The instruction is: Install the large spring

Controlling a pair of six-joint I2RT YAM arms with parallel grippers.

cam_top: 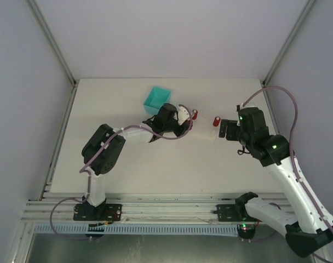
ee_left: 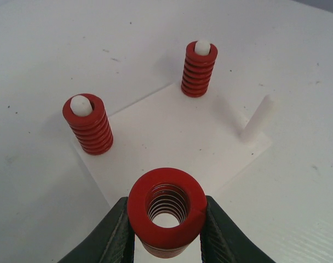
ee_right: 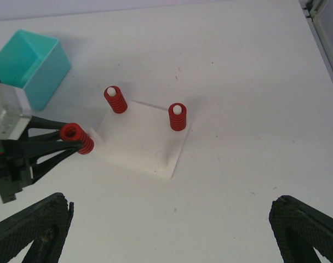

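Between the two dark fingers (ee_left: 120,230) of the left claw (ee_left: 166,235) sits the big red spring (ee_left: 166,178). It is pinched tight on both sides, and its open end faces the wrist camera. It hangs right over the near corner of the white plate (ee_left: 172,137), and from the other arm's camera it looks a bit tipped. I think the job now is to slide it down onto a peg. Something pale shows down the hole, but I cannot tell if that is a peg or just the plate. To do it well, the claw should stand the spring up straight and line the hole up with the peg. Then it should go down slowly so the coils do not catch on the peg top. It should let go only when the spring sits flat on the plate. Ahead of the claw and to its left, one red spring (ee_left: 89,125) sits on a white peg. Farther ahead and a little right is another one (ee_left: 198,68). Off to the right stands a bare white peg (ee_left: 258,121). The right claw (ee_right: 166,235) is spread wide, holds nothing, and is well away from the plate. The big spring is bright red, thick and round, with close coils stacked like rings and a smooth flat top.
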